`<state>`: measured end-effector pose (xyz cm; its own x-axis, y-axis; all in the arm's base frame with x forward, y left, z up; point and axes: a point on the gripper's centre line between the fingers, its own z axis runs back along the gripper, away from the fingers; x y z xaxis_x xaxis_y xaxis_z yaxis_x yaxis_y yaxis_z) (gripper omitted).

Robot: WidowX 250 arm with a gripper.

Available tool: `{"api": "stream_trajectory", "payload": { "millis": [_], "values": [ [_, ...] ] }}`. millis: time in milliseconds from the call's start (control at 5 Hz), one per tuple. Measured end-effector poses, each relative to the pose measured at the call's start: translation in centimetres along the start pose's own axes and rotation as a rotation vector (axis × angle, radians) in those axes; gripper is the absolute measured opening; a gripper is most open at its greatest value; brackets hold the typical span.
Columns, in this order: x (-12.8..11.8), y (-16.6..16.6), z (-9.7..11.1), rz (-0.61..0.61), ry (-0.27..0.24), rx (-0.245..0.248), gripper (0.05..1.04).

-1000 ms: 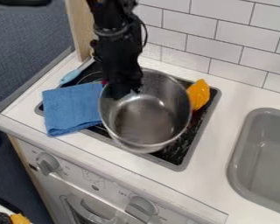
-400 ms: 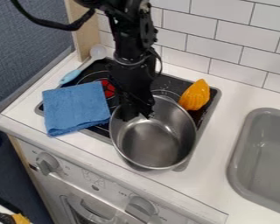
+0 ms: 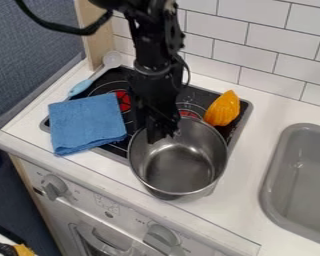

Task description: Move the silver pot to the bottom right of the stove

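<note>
The tool (image 3: 161,136) is letting go of the rim of the silver pot (image 3: 179,170), at its back left, and the pot sits at the front right of the stove (image 3: 241,124), covering that corner. A blue cloth (image 3: 87,122) lies across the stove's left side, partly on the bench (image 3: 266,112), near a spoon (image 3: 80,87) with a light blue handle, while an orange object (image 3: 223,109) rests behind the pot, left of the sink (image 3: 299,175).
</note>
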<state>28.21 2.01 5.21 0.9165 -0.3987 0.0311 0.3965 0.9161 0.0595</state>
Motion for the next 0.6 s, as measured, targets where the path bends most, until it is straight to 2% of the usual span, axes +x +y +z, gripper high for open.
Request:
{"api": "stream_trajectory", "payload": {
  "millis": [200, 400, 600],
  "values": [
    [-0.4, 2.4, 3.0, 0.143, -0.077, 0.069, 0.871],
    [-1.7, 4.0, 4.5, 0.312, -0.126, 0.044, 1.019],
    [-2.1, 4.5, 4.8, 0.33, -0.136, 0.009, 1.01]
  ]
}}
